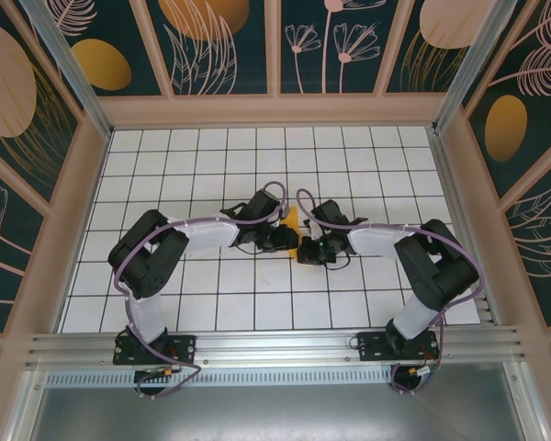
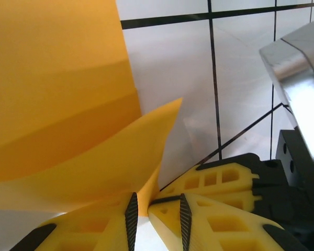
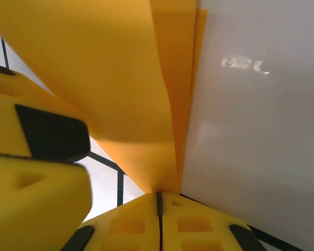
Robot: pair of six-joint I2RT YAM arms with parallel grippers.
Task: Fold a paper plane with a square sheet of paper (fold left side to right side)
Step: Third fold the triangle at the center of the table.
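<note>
You are working on a white gridded worktop [image 1: 165, 175] boxed in by dark floral panels [image 1: 220, 46], and everything turns on the square sheet of paper [image 1: 294, 227] at its middle. Nearest you, well short of the sheet, the aluminium rail [image 1: 275, 342] carries both arms, which reach inward and meet at the sheet. From above the sheet shows as a narrow orange strip, its long axis running away from you. On the sheet's left, the left fingers [image 2: 89, 232] are part open, a curled edge of the paper running down into the gap between the pads; I don't read that as a pinch. On the sheet's right, the right fingers [image 3: 199, 225] are clamped tight, the layers vanishing into their seam. The sheet rises just ahead of both pairs, so neither arm is nearer. The left side is not yet yours to carry rightward. Beyond the sheet come more tiles, then the panels
</note>
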